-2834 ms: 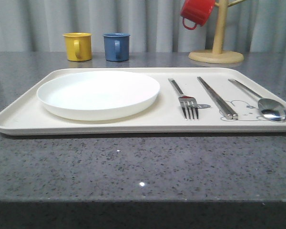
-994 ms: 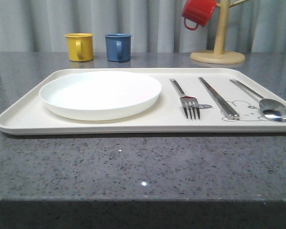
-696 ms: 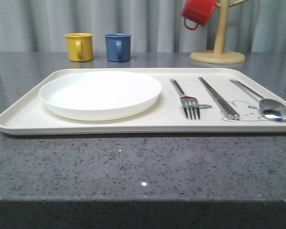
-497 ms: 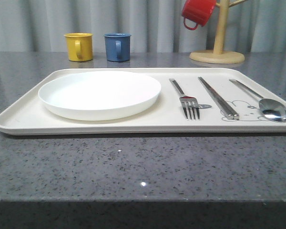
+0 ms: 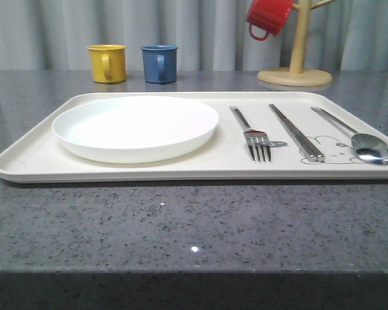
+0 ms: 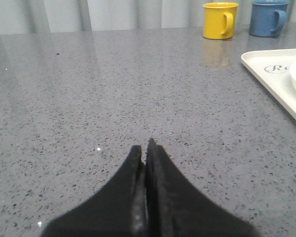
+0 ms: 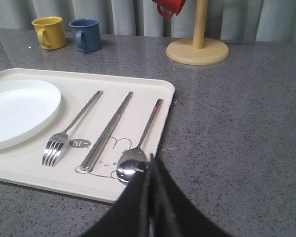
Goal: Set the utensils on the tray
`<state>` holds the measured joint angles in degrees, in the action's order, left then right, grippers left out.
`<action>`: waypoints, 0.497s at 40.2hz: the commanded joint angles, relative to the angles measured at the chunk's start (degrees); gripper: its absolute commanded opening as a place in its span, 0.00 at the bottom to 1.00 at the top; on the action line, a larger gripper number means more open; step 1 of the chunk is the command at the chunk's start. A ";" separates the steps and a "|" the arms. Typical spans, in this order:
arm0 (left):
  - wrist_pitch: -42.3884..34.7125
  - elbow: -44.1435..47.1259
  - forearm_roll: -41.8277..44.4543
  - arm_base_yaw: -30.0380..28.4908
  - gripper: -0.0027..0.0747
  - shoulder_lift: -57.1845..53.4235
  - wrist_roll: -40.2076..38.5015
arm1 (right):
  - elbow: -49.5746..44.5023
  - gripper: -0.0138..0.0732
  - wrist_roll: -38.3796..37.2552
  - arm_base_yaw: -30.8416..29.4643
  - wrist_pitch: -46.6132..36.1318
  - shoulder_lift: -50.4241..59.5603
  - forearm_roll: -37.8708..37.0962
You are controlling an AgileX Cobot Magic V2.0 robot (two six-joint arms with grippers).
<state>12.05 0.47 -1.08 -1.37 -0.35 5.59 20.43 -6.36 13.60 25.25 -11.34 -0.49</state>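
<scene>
Left gripper (image 6: 147, 144): fingers pressed together with nothing between them, low over bare grey countertop (image 5: 194, 226), well to the left of the tray's edge.
Yellow mug (image 5: 107, 62): stands on the counter behind the tray's left part, handle facing the camera in the front view.
Blue mug (image 5: 159, 63): just right of the yellow one, apart from it, also behind the tray.
Tray (image 5: 26, 158): cream, rectangular, flat on the counter; script lettering shows at its corner in the left wrist view.
Plate (image 5: 135, 126): white and round, lying in the left half of the tray.
Fork (image 5: 251, 134): on the tray right of the plate, tines toward the near edge, beside a small "hi" speech bubble print.
Chopsticks (image 5: 295, 131): the pair side by side, between fork and spoon, crossing the rabbit drawing.
Spoon (image 5: 357, 139): nearest the tray's right edge, bowl toward the near rim.
Red mug (image 5: 269, 17): hangs on a wooden mug stand (image 5: 295, 64) behind the tray's right end.
Right gripper (image 7: 152, 160): fingers closed, empty, tip just by the spoon's bowl.
</scene>
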 commanded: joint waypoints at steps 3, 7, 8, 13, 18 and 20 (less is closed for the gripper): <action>-5.10 -0.15 -0.58 -0.05 0.01 -1.39 -0.53 | 1.46 0.08 0.62 0.02 -4.56 -0.48 -0.71; -5.10 -0.15 -0.58 -0.05 0.01 -1.39 -0.53 | 1.46 0.08 0.62 0.02 -4.56 -0.48 -0.71; -5.10 -0.15 -0.58 -0.05 0.01 -1.39 -0.53 | 1.46 0.08 0.62 0.02 -4.56 -0.48 -0.71; -5.10 -0.15 -0.58 -0.05 0.01 -1.39 -0.53 | -0.09 0.08 0.98 -0.41 -6.77 -0.09 -2.31; -5.10 -0.15 -0.58 -0.05 0.01 -1.39 -0.53 | -4.94 0.08 6.36 -3.87 -10.76 1.29 1.79; -5.10 -0.15 -0.58 -0.05 0.01 -1.39 -0.53 | -7.59 0.08 7.18 -5.41 -11.85 2.44 2.88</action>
<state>11.91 0.47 -1.08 -1.37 -0.35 5.59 14.60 -2.23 10.44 20.04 -9.56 0.64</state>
